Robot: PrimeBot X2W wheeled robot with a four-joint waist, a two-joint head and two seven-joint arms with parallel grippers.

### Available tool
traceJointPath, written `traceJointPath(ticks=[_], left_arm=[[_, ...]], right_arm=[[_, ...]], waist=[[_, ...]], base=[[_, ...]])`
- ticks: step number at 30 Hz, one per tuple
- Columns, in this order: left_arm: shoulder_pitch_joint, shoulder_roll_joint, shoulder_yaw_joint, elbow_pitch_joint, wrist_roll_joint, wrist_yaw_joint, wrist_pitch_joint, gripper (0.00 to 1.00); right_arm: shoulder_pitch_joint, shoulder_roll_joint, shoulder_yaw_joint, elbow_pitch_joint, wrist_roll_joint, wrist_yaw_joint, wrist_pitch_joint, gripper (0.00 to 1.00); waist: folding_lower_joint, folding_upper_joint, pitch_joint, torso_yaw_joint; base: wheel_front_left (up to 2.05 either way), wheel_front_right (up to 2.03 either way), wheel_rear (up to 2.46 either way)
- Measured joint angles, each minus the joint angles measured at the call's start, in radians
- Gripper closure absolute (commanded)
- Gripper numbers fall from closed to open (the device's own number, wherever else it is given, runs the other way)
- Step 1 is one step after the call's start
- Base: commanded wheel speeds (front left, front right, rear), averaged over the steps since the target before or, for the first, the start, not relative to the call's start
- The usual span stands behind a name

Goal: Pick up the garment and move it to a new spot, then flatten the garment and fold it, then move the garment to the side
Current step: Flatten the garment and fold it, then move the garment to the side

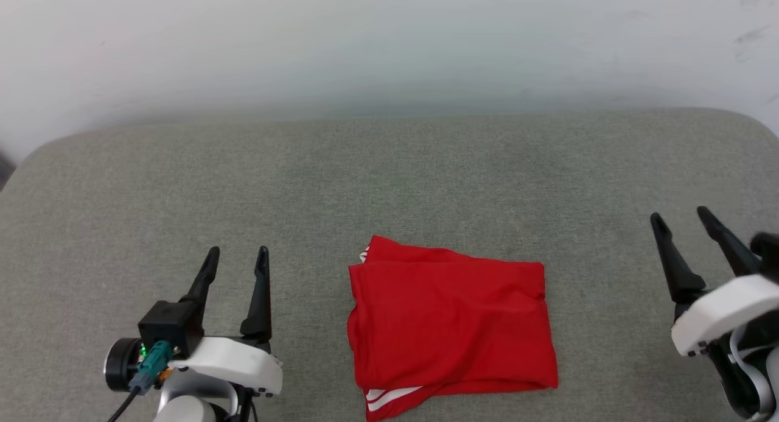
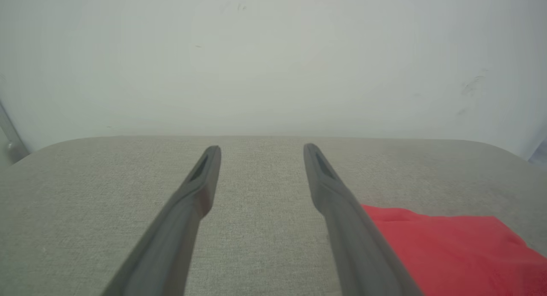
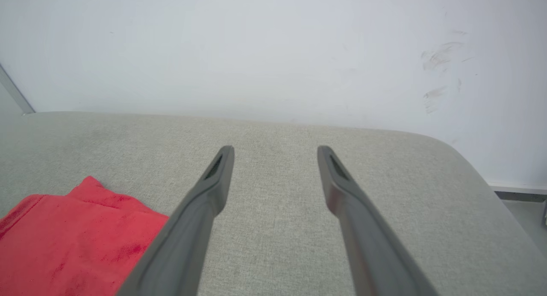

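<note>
The garment [image 1: 450, 330] lies folded into a red rectangle near the front middle of the grey cushioned surface, plain red side up, with white stripes peeking out at its near edge. My left gripper [image 1: 237, 256] stands open to the left of it, nothing between its fingers. My right gripper [image 1: 680, 216] is open at the far right, well clear of the cloth. In the left wrist view the garment [image 2: 453, 253] shows at the lower right beside my open left gripper [image 2: 261, 150]. In the right wrist view the garment [image 3: 72, 240] lies at the lower left of my open right gripper [image 3: 276, 150].
The grey fabric surface [image 1: 389, 184] stretches wide with rounded far corners. A pale wall [image 1: 389, 44] with a few scuff marks rises right behind it. At the right wrist view's edge the surface drops off to a floor strip [image 3: 521, 202].
</note>
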Motion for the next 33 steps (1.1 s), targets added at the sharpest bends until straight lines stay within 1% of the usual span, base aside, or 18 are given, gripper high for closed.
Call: traceJointPath(ticks=[4, 8, 12, 19, 28, 31, 33], left_arm=[[0.019, 0.004, 0.023, 0.002, 0.009, 0.012, -0.001, 0.00], [0.060, 0.007, 0.031, 0.000, 0.024, 0.027, -0.002, 0.00], [0.102, 0.007, 0.045, -0.004, 0.029, 0.036, -0.002, 0.00], [0.135, 0.007, 0.057, -0.025, 0.041, 0.040, -0.002, 0.00], [0.139, 0.001, 0.062, -0.032, 0.048, 0.037, -0.002, 0.00], [0.135, -0.002, 0.068, -0.034, 0.048, 0.037, -0.002, 0.00], [0.130, -0.002, 0.075, -0.035, 0.048, 0.037, -0.002, 0.00]], right_arm=[[0.082, 0.069, -0.105, -0.089, -0.072, 0.000, -0.065, 0.00], [0.175, 0.129, -0.132, -0.173, -0.115, 0.000, -0.089, 0.00], [0.246, 0.156, -0.143, -0.226, -0.135, 0.000, -0.072, 0.00], [0.274, 0.185, -0.142, -0.273, -0.144, 0.000, -0.045, 0.00], [0.276, 0.193, -0.154, -0.292, -0.143, 0.000, -0.014, 0.00], [0.275, 0.194, -0.185, -0.290, -0.118, 0.000, 0.018, 0.00], [0.273, 0.191, -0.235, -0.261, -0.058, 0.000, 0.082, 0.00]], waist=[[0.0000, 0.0000, -0.013, -0.013], [0.0000, 0.0000, -0.036, -0.018], [-0.0001, 0.0000, -0.054, -0.021], [0.0000, 0.0000, -0.057, -0.022], [0.0000, 0.0000, -0.049, -0.015], [0.0000, 0.0000, -0.038, -0.014], [0.0000, 0.0000, -0.031, -0.012]], base=[[0.00, 0.00, 0.00], [0.00, 0.00, 0.00], [0.00, 0.00, 0.00], [0.00, 0.00, 0.00], [0.00, 0.00, 0.00], [0.00, 0.00, 0.00], [0.00, 0.00, 0.00]])
